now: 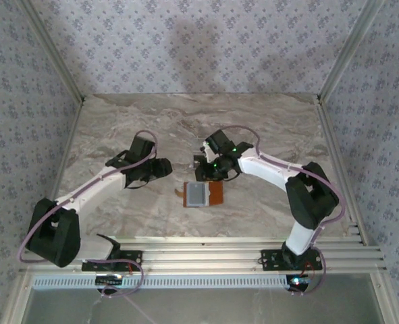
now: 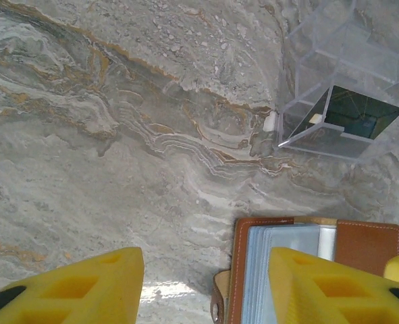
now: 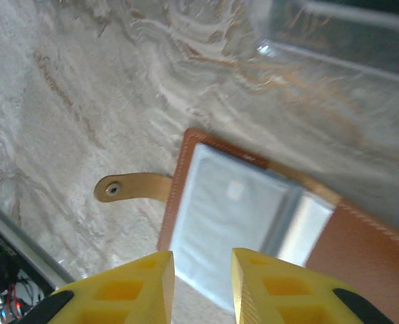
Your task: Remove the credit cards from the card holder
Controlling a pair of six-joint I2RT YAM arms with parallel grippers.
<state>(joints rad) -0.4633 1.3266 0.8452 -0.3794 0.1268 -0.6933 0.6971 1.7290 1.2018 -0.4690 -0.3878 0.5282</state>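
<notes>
"Top external view first: where does the small flat orange-brown leather card holder (image 1: pixel 202 194) lie?"

"Open on the marbled grey stone table (image 1: pixel 118 121), near its middle, between the two arms. The right gripper (image 1: pixel 206 174) hangs just over its far edge. The left gripper (image 1: pixel 164 169) is off to its left, apart from it."

"And the fingers?"

"In the left wrist view the yellow fingers (image 2: pixel 77 287) are spread wide over bare table. The holder lies partly behind one of them and is cut off by the bottom of the frame. In the right wrist view the yellow fingers (image 3: pixel 128 287) stand a narrow gap apart with nothing pinched between them, above the open holder. Whether they touch it I cannot tell. The holder's strap tab with a snap (image 3: pixel 128 187) lies flat on the table beside it."

"Can you make out cards?"

"A pale grey-blue inner panel (image 3: pixel 226 216) covers one open half. Whether that is a card or a sleeve, I cannot tell. A clear plastic box (image 2: pixel 341 88) stands beyond the holder with something dark inside; in the right wrist view it is a blur at the top corner."
</notes>
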